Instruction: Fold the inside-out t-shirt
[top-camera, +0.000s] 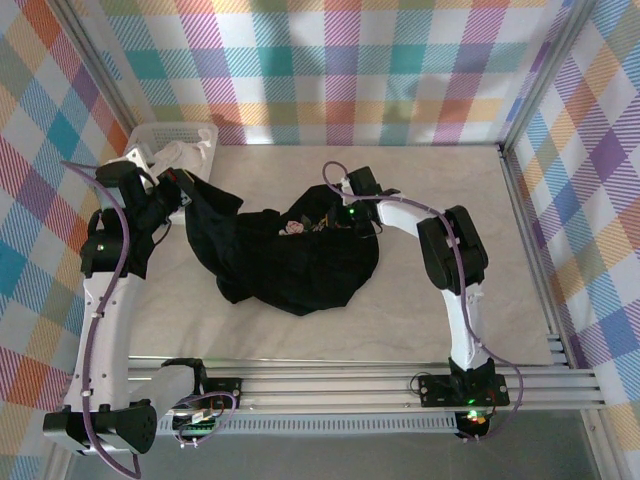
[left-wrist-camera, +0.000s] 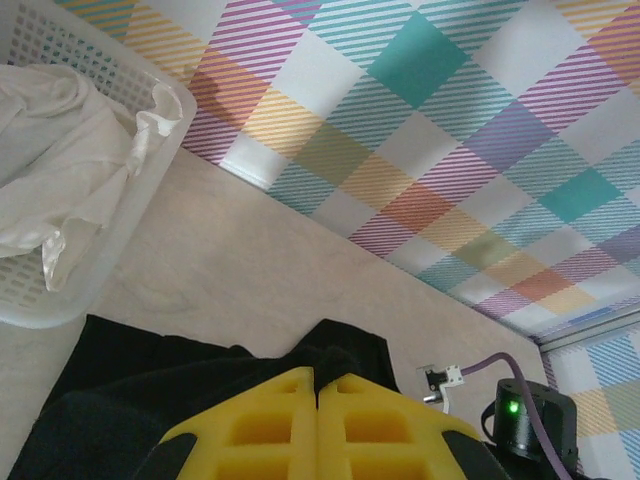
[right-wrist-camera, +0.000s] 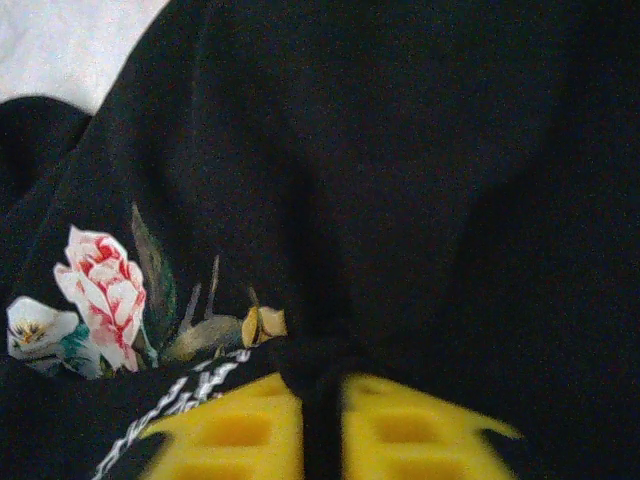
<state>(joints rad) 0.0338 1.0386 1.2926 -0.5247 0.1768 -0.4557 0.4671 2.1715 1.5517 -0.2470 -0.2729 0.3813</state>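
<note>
A pale beige table (top-camera: 440, 300) filled the scene, boxed in by walls (top-camera: 350, 70) of pastel plaid fabric. Seen from above, a silver aluminium rail (top-camera: 350, 385) ran along the near edge at 6 o'clock, carrying the two arm bases. The left arm rose along the 8 o'clock side and the right arm bent inward from 4 o'clock.

A black short-sleeved fabric t-shirt (top-camera: 290, 265) lay crumpled in a loose heap at the table's centre, spreading toward 9 o'clock. The left gripper (top-camera: 192, 200) met the t-shirt's edge at about 10 o'clock of the heap. In the left wrist view its yellow fingers (left-wrist-camera: 270, 420) were pressed together, with black fabric bunched at their tips, pinching the cloth.

The right gripper (top-camera: 338, 215) sat at the heap's 1 o'clock edge. In the right wrist view its yellow fingers (right-wrist-camera: 240, 430) were closed on a narrow fold of the black fabric caught between them. Just past them, toward 9 o'clock, the cloth showed a pink and white rose print (right-wrist-camera: 105, 290), white script lettering (right-wrist-camera: 170, 410) and a small yellow mark (right-wrist-camera: 262, 322).

Farther back, at 11 o'clock, a white perforated plastic basket (top-camera: 200, 133) stood in the table's far left corner against the wall. A rumpled white cloth (top-camera: 175, 158) lay inside it and draped over its rim.
</note>
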